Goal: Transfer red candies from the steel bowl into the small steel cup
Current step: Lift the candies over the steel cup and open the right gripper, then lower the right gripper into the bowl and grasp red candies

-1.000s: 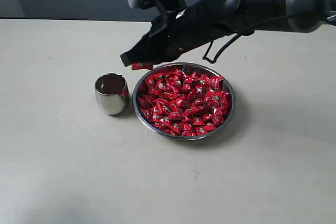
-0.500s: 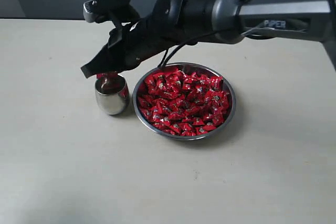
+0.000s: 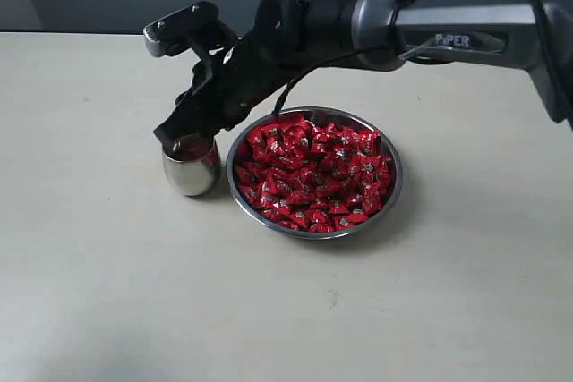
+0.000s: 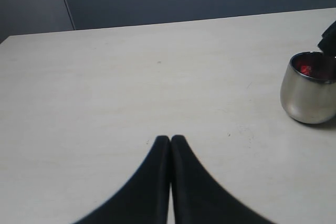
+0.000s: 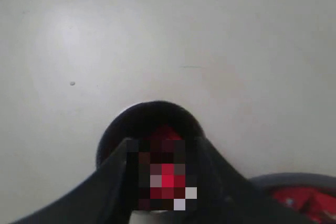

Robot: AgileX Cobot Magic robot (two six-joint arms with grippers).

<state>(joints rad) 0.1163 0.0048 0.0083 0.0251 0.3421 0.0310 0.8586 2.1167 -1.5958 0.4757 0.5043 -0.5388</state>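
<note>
Right pincer: tips right at the mouth of the small steel cup. In the right wrist view its black fingers sit either side of the opening. The gap between them is blurred and blocky with red in it, so I can't tell if it's clamped on a candy or apart. Left pincer: closed, tips touching, nothing between them, high over the bare table, well apart from the cup.

Cup: polished steel, rounded egg-like body, no handle. Mirror sides pick up a red reflection on the bowl side. It stands upright on the table just beside the steel bowl, on its left in the exterior view; contact unclear. The left wrist view shows a red candy inside.

Bowl: wide, shallow, thin shiny rim, nearly full of red candies in crinkled glossy wrappers with small dark-and-white marks.

Table: matte off-white, smooth, flat.
</note>
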